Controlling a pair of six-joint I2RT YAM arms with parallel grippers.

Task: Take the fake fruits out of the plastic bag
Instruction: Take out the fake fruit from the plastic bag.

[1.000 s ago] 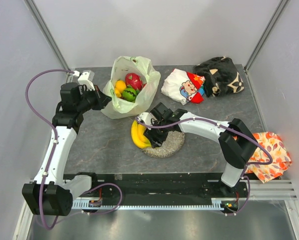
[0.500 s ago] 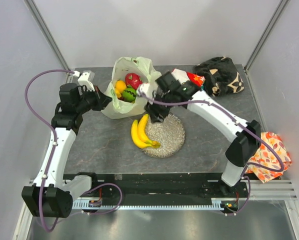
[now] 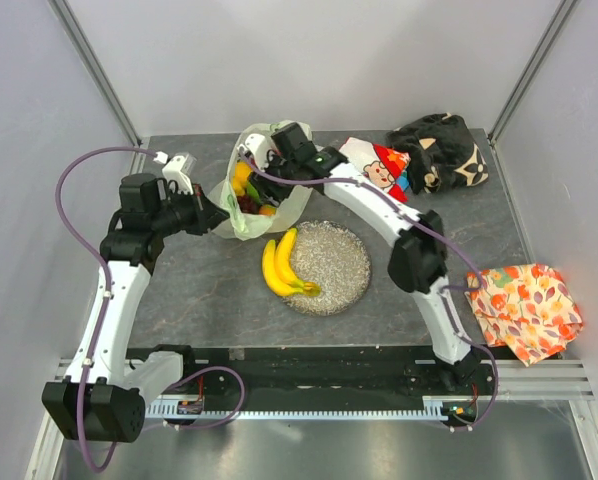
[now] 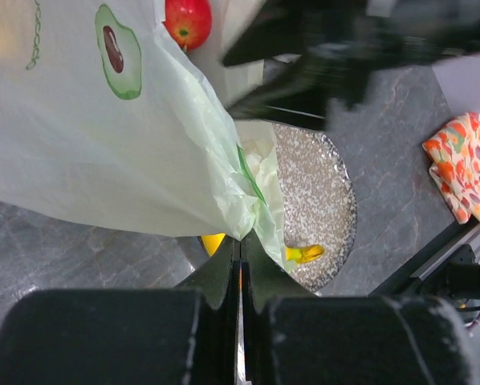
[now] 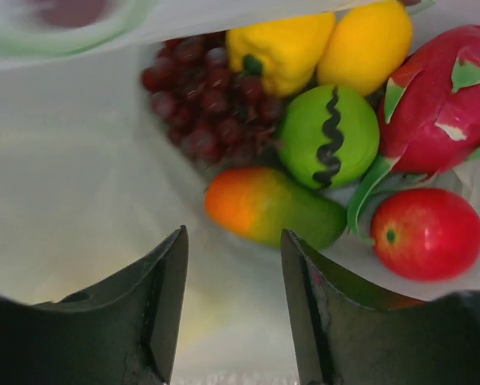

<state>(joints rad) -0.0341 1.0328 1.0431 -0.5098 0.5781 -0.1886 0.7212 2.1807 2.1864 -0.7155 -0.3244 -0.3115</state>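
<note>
I see my left end effector pinched shut on a fold of the thin pale green plastic bag, which sits back left on the bench. My right end effector hangs wide open and empty over the glossy plastic fake fruits inside it. The yellow plastic bananas lie across the left edge of the speckled round dish.

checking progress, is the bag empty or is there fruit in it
Not empty. The right wrist view shows grapes, pepper, orange, watermelon, mango, dragon fruit and apple inside the bag; only the bananas lie out, partly on the dish.
</note>
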